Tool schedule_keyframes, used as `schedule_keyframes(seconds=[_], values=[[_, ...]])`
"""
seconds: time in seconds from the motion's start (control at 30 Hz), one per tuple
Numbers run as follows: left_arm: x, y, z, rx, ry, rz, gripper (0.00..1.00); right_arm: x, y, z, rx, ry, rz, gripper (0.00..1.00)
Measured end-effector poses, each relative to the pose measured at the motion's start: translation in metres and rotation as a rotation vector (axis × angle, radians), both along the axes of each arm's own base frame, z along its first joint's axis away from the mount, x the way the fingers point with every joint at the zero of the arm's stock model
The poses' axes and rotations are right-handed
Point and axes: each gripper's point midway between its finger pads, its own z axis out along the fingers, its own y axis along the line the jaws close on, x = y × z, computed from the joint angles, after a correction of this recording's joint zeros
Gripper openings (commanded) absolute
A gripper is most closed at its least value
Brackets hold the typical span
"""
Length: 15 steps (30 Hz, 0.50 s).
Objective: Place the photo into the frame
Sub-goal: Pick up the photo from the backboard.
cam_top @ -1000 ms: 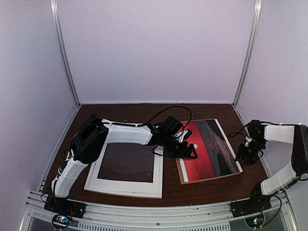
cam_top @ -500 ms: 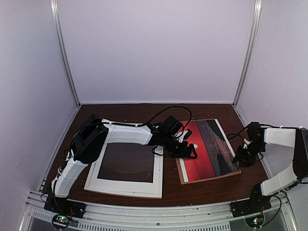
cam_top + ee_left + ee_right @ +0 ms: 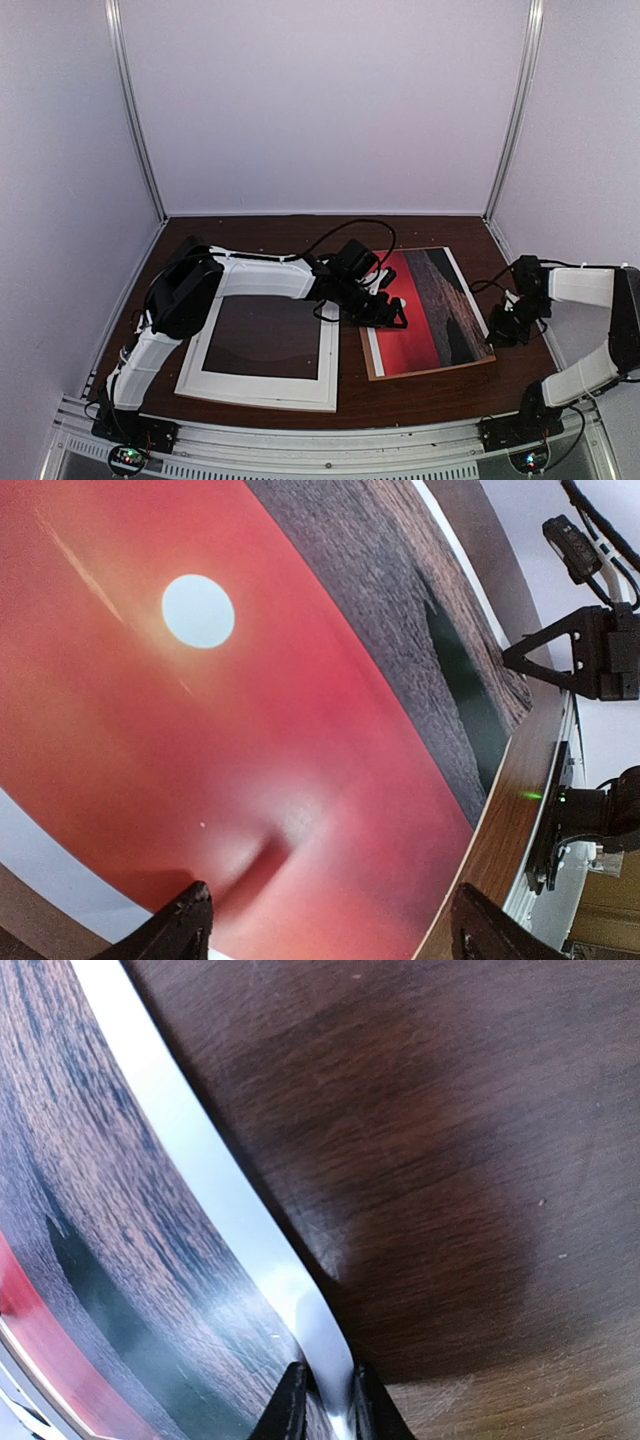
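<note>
Right wrist: photo (image 3: pixel 100 1210) edge apparently within right claw (image 3: pixel 327 1388)

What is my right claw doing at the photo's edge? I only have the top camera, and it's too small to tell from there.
Observer: In the right wrist view, the right claw has its fingers closed on the photo, pinching its white border at the very edge.
Operator: Is that edge off the table?
Observer: It seems so. The pinched border curls upward and throws a dark shadow on the table beside it.
Operator: And the left claw?
Observer: The left wrist view shows the left claw open, its fingertips spread wide over the red sky below the white sun. I cannot tell whether it touches the print.
</note>
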Motion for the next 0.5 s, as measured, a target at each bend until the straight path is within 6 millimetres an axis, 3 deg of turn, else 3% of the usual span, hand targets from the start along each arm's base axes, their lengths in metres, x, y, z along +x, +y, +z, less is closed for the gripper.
schedule_keyframes(seconds=[0.27,0.5], values=[[0.0001,0.0,0.0,0.0,0.0,0.001,0.83,-0.0011,0.0044,0.0013,0.009,-0.003,0.012,0.0],[0.0,0.0002,-0.0004,0.001,0.0,0.001,0.83,0.0013,0.0095,0.008,0.024,-0.032,0.022,0.0]])
